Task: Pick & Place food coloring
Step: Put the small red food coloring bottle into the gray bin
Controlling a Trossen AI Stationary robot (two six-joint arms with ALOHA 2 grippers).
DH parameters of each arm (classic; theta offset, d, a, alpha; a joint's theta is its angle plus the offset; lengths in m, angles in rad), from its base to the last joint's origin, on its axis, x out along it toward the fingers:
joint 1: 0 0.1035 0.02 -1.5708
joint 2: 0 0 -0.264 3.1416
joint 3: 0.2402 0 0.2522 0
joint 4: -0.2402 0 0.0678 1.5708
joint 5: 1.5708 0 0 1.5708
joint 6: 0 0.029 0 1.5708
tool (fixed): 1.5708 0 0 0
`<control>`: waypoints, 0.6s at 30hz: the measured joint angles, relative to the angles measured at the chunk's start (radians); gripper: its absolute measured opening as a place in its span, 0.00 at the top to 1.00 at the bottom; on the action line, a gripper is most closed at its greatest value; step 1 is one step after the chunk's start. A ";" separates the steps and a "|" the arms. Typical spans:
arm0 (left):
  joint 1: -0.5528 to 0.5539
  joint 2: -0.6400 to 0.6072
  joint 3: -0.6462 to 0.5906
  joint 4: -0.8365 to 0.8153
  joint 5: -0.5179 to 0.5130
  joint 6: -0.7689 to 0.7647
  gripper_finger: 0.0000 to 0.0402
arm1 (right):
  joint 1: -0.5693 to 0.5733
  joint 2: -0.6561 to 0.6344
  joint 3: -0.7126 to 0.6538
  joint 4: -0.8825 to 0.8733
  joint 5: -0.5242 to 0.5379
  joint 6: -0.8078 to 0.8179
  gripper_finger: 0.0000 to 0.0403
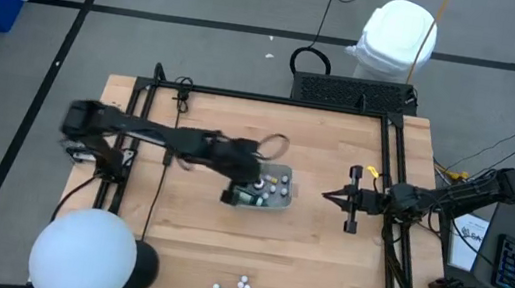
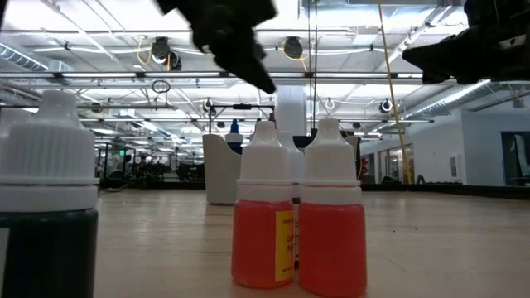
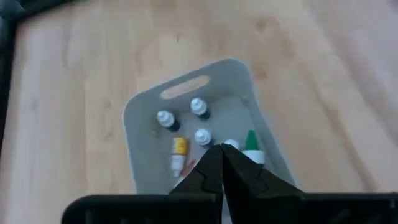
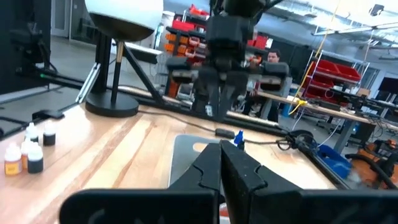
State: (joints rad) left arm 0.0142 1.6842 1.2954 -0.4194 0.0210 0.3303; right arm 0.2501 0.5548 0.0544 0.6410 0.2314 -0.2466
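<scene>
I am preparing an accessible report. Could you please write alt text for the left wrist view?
The left gripper, fingers closed, hovers over a translucent grey tray on a wooden table. The tray holds several small food coloring bottles, mostly white-capped, one green-capped.

No lettering, brand, number or sign can be read in any view. The nearest thing to print is a yellow label on an orange food coloring bottle (image 2: 265, 217) close to the low camera, and its marks are too small and edge-on to make out. A sheet of paper (image 1: 468, 237) at the table's right edge carries a printed patch, also illegible.
</scene>
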 joint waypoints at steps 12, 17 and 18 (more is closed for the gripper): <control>0.087 -0.389 -0.850 0.946 0.132 -0.202 0.99 | 0.000 0.000 0.000 -0.056 -0.001 -0.026 1.00; 0.089 -0.389 -0.989 1.084 0.080 -0.253 0.99 | 0.000 0.000 0.000 -0.059 -0.001 -0.027 1.00; 0.087 -0.389 -1.003 1.102 0.074 -0.261 0.99 | 0.000 0.001 0.000 -0.059 -0.001 -0.027 1.00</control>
State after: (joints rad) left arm 0.1016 1.2956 0.2928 0.6821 0.0949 0.0691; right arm 0.2501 0.5554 0.0547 0.5823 0.2306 -0.2737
